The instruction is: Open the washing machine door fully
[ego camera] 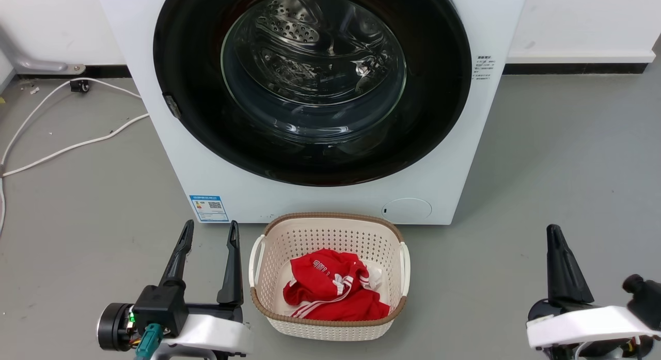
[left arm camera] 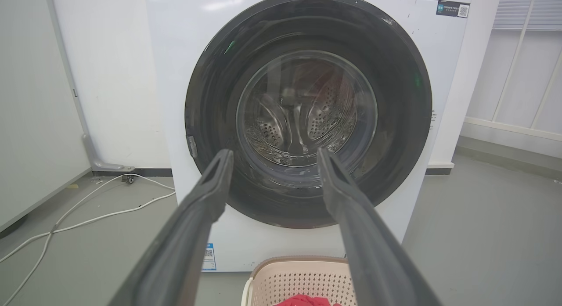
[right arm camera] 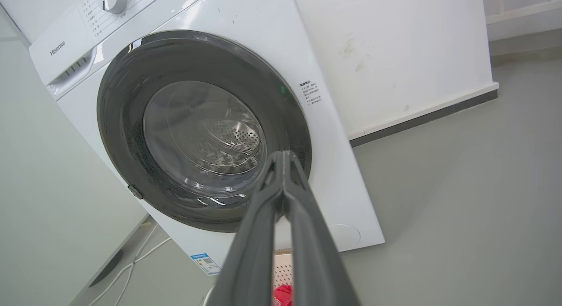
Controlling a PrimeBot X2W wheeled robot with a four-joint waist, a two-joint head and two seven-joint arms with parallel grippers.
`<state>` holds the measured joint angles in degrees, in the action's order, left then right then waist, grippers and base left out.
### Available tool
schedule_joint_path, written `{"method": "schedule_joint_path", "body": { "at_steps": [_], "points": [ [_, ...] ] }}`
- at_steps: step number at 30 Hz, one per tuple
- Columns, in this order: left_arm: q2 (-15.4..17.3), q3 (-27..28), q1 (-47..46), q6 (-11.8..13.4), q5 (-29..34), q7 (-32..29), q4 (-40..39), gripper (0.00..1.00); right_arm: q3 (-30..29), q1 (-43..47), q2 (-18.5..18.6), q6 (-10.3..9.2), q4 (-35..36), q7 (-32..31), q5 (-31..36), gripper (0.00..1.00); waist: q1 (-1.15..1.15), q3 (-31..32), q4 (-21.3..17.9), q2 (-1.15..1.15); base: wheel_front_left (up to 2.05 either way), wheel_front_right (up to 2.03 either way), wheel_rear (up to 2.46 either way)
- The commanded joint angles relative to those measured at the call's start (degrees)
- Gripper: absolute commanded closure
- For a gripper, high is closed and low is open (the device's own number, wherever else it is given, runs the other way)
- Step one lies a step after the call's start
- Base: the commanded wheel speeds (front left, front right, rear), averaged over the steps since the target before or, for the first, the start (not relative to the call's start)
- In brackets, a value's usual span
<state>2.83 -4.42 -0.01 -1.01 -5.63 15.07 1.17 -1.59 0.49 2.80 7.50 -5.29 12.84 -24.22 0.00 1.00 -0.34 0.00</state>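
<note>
There is one big white front-loading washing machine (ego camera: 434,194), standing on the grey floor at the far side. It has one large round glossy black door with a clear glass window (ego camera: 312,76), and this door lies closed flat against the front. Through the glass the steel drum with holes is visible. One small blue sticker (ego camera: 209,208) is low on the left of the front.

There are two grippers. The left gripper (ego camera: 210,227) has its two dark fingers wide apart, holding nothing and touching nothing. The right gripper (ego camera: 555,235) has its fingers pressed together, with nothing between them.

One cream perforated plastic basket with a brown rim (ego camera: 330,216) stands near, between the grippers. Inside is one red garment with white stripes (ego camera: 330,293). Two white cable runs (ego camera: 67,148) lie on the floor at the left.
</note>
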Motion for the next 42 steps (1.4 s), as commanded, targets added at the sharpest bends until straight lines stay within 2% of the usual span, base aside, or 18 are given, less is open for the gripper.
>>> {"method": "schedule_joint_path", "body": {
  "at_steps": [1,3,7,10,12,13,20,28,36,42],
  "points": [
    [0.1,0.1,-0.1,0.0,0.4,0.2,0.0,0.00,0.4,-1.2,0.1,-0.02,-0.9,1.0,-6.3,1.00,0.00,0.0,0.0,0.00,0.00,0.00,0.00],
    [0.1,0.1,-0.1,0.1,0.4,0.2,0.1,0.00,1.1,-1.9,0.1,-0.02,-1.8,1.6,-15.0,1.00,0.00,0.0,0.0,0.00,0.00,0.00,0.00],
    [0.1,0.1,-0.3,0.2,0.2,0.2,0.1,0.00,2.7,-4.1,0.2,-0.01,-2.8,2.2,-38.9,1.00,0.00,0.0,-0.1,0.00,0.00,0.00,0.00],
    [0.1,0.3,-0.4,0.3,0.1,0.2,0.1,0.00,1.5,-6.7,0.2,-0.01,-2.8,2.3,-51.3,1.00,0.00,-0.2,-0.3,0.00,0.00,0.00,0.00],
    [0.1,0.4,-0.4,0.3,0.1,0.2,0.0,0.00,0.3,-8.6,0.1,-0.01,-3.6,2.3,-55.9,1.00,0.00,-0.3,-0.5,0.00,0.00,0.00,0.00],
    [0.1,0.5,-0.6,0.2,0.1,0.2,-0.2,0.00,-1.3,-12.6,0.1,-0.01,-5.7,2.3,-59.7,1.00,0.00,-0.7,-0.6,0.00,0.00,0.00,0.00],
    [0.1,1.0,-1.3,-0.1,0.2,0.2,-0.8,0.00,-4.2,-23.0,1.1,-0.01,-11.9,0.4,-64.1,1.00,0.00,-2.4,-1.1,0.00,0.00,0.00,0.00],
    [0.1,0.7,-3.1,-1.0,-0.1,0.2,-1.0,0.00,-3.4,-41.8,7.6,-0.01,-28.0,-6.2,-63.6,1.00,0.00,-5.0,-0.5,0.00,0.00,0.00,0.00],
    [0.1,0.5,-4.5,-1.7,0.3,0.2,-1.2,0.00,2.2,-61.2,12.3,-0.01,-44.4,-16.6,-59.1,1.00,0.00,-7.5,0.7,0.00,0.00,0.00,0.00],
    [0.1,1.0,-5.7,-2.4,1.0,0.2,-2.3,0.00,8.6,-73.9,12.6,-0.01,-55.1,-25.1,-52.6,1.00,0.00,-10.6,0.9,0.00,0.00,0.00,0.00]
  ]
}}
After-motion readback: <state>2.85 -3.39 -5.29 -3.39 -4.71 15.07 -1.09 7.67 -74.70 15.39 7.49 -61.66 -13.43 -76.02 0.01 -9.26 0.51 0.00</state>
